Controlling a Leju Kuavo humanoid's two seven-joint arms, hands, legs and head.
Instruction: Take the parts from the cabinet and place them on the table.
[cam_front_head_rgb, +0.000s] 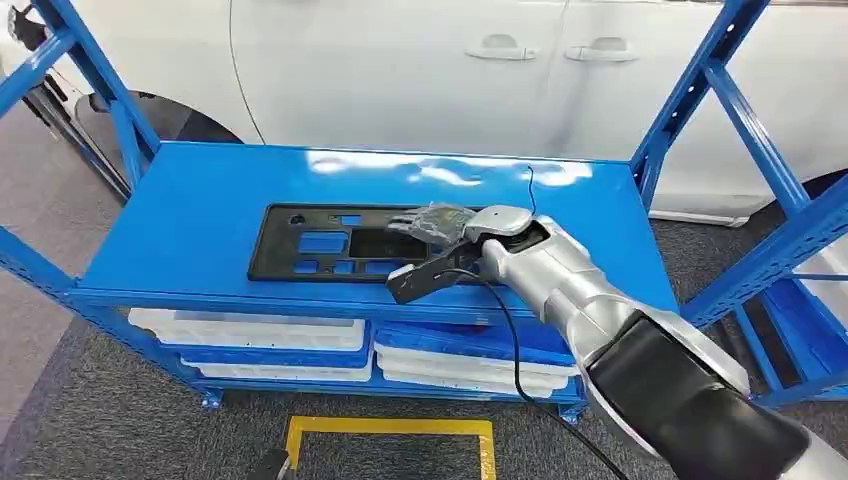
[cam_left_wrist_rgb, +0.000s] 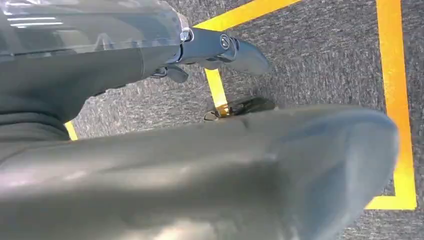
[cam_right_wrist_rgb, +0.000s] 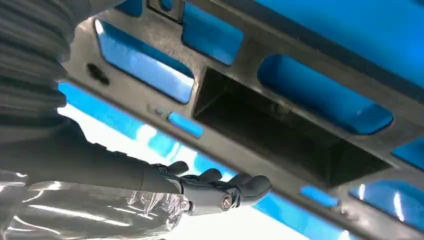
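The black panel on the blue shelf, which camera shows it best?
The head view: the whole black panel lies flat there, the right robot hand over its end. The right wrist view gives a close partial look at its cutouts; the left wrist view faces carpet.

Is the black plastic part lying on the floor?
No, the black part lies flat on the blue shelf top, with the right hand at its right end.
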